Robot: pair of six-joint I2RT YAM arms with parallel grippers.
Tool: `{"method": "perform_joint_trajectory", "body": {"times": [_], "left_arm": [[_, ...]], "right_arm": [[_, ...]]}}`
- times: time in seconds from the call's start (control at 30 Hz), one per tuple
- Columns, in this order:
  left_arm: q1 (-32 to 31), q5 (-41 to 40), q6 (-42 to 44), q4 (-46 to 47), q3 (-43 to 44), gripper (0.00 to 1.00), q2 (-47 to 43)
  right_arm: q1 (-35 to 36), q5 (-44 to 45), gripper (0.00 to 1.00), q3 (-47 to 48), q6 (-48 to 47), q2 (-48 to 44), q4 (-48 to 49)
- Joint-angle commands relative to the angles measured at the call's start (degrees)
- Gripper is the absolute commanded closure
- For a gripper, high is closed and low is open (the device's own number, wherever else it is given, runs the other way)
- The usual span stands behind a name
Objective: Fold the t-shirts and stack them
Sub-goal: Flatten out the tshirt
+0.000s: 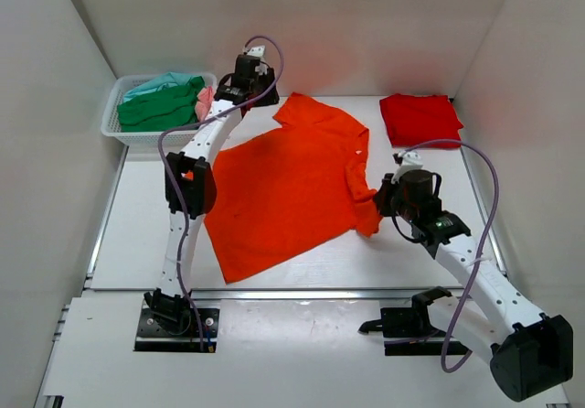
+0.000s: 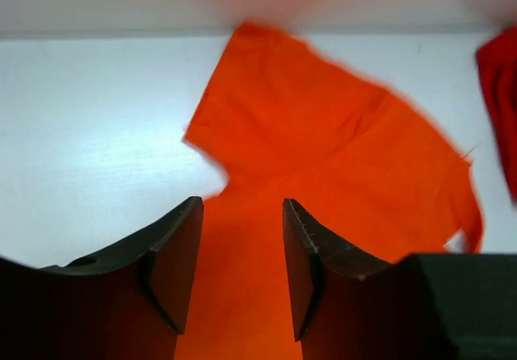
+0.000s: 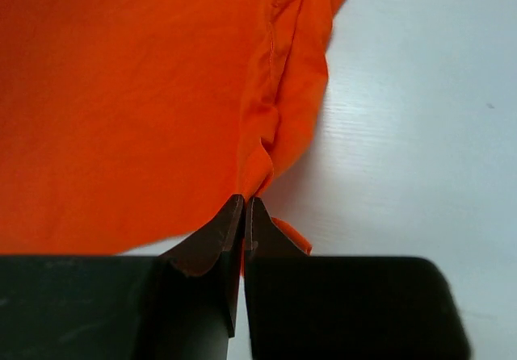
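Observation:
A bright orange t-shirt (image 1: 283, 188) lies spread flat in the middle of the table. My right gripper (image 1: 377, 209) is shut on a bunched fold at its right edge, which shows in the right wrist view (image 3: 275, 126) pinched between the jaws (image 3: 245, 207). My left gripper (image 1: 260, 95) is open and empty, held above the shirt's far left part near the back of the table. In the left wrist view the orange cloth (image 2: 323, 150) lies under the spread jaws (image 2: 242, 263). A folded deeper red t-shirt (image 1: 420, 118) lies at the back right and shows at the left wrist view's right edge (image 2: 501, 102).
A white mesh basket (image 1: 114, 124) stands at the back left and holds green (image 1: 160, 108), teal (image 1: 164, 82) and pink (image 1: 205, 102) t-shirts. White walls enclose the table on the left, back and right.

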Motion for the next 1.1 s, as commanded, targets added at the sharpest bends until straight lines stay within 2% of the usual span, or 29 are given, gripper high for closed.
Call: {"method": "perform_joint_trajectory", "body": {"times": [0.0,0.07,0.1,0.13,0.23,0.27,0.37,0.4,0.47,0.53,0.6,0.73,0.87,0.93,1.07], "left_arm": [[0.0,5.59,1.58,-2.11,-4.87,0.45,-17.53],[-1.23,8.15,1.06,-2.74,-16.65,0.46,-26.56],[-2.1,8.6,-0.16,0.04,-27.48,0.46,-34.36],[-3.68,8.52,-1.74,2.59,-38.55,0.47,-38.27],[-6.85,6.76,-5.17,3.24,-59.95,0.47,-56.72],[-7.46,6.67,-5.88,2.8,-63.15,0.47,-58.68],[-10.1,7.72,-7.9,1.13,-83.51,0.53,-66.67],[-10.46,6.85,-9.04,1.3,-86.36,0.53,-70.27],[-11.07,5.61,-11.42,1.48,-98.46,0.54,-75.54],[-10.46,5.62,-15.01,1.66,-105.51,0.52,-81.1],[-9.5,3.7,-16.69,-0.01,-109.93,0.5,-87.94],[-9.05,1.58,-18.1,-3.97,-113.1,0.49,-92.53],[-11.24,0.25,-20.3,-6.43,-113.37,0.45,-92.62],[-13.0,-2.98,-21.7,-6.96,-113.2,0.43,-92.28],[-12.92,-3.09,-22.05,-7.4,-112.94,0.43,-89.82]], "right_arm": [[-2.4,7.57,1.0,-4.44,4.81,-3.07,6.45],[-3.28,9.14,1.0,-6.21,4.81,-3.43,7.06],[-4.33,8.71,1.0,-6.92,4.29,-2.99,6.98],[-4.87,8.62,1.0,-6.75,3.85,-1.42,6.54],[-6.19,7.56,1.0,-6.57,3.41,-0.17,6.18],[-5.93,7.83,1.0,-6.66,3.58,0.26,6.01],[-3.74,9.32,1.0,-6.49,3.06,0.09,6.18],[-2.86,9.24,1.0,-6.74,3.14,0.27,6.1],[-2.42,9.24,1.0,-6.83,3.14,-0.17,5.48],[-1.71,9.15,1.0,-7.62,3.14,-0.61,5.04],[-1.62,8.36,1.0,-8.06,3.32,-1.4,5.65],[-1.88,7.92,1.0,-8.68,3.41,-2.19,6.36],[-1.62,7.04,1.0,-7.72,3.67,-1.4,6.1],[-1.44,7.21,1.0,-7.28,3.23,-1.49,6.01],[-2.32,5.99,1.0,-6.66,2.71,-2.11,6.36]]}}
